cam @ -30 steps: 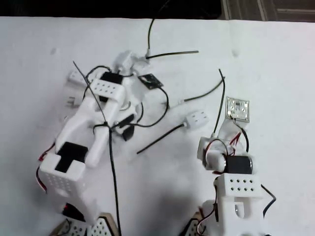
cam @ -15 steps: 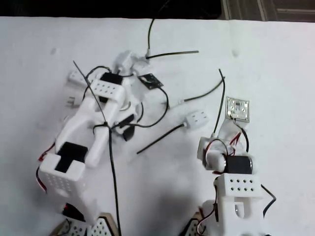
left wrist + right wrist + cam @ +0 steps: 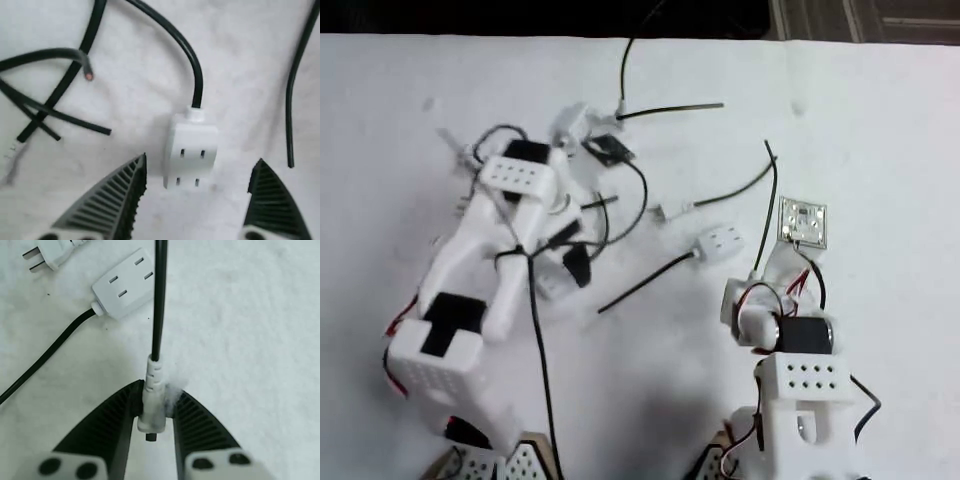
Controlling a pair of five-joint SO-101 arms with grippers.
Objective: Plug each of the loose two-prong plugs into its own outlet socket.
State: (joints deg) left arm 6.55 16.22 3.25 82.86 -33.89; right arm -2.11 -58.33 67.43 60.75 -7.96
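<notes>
**Ana:** Grippers first: how wide is each one?

**Ben:** The left gripper point(image 3: 200, 161) is spread wide and has nothing in it. The right gripper point(image 3: 156, 412) is pressed together on a white plug point(image 3: 151, 390), pinching its body from both sides. The plug cord point(image 3: 160, 300) runs straight out from between the fingers.

**Ana:** Where are the sockets?

**Ben:** One white socket block point(image 3: 190, 150) lies on the white table point(image 3: 880, 120) between the left gripper's ribbed fingers point(image 3: 122, 192). Its slots are showing and it is apart from both fingers. Its socket cord point(image 3: 192, 65) arcs away from the far end. The second socket block point(image 3: 125, 282) lies just beyond the right gripper, slots up. In the high view it lies between the two arms.

**Ana:** Any plug lying free?

**Ben:** A loose plug point(image 3: 47, 256) lies near the second socket block, on its far side from the right gripper, with both prongs bare and pointing away from the block.

**Ana:** What stands in the way?

**Ben:** On the right, the plug cord passes right by the corner of the second socket block. I cannot tell whether they touch. On the left, crossed cords point(image 3: 45, 107) lie near one finger, and a cut cord point(image 3: 75, 55) among them shows copper at its end. A single cord point(image 3: 295, 85) lies on the other side of the white socket block, apart from it.
</notes>
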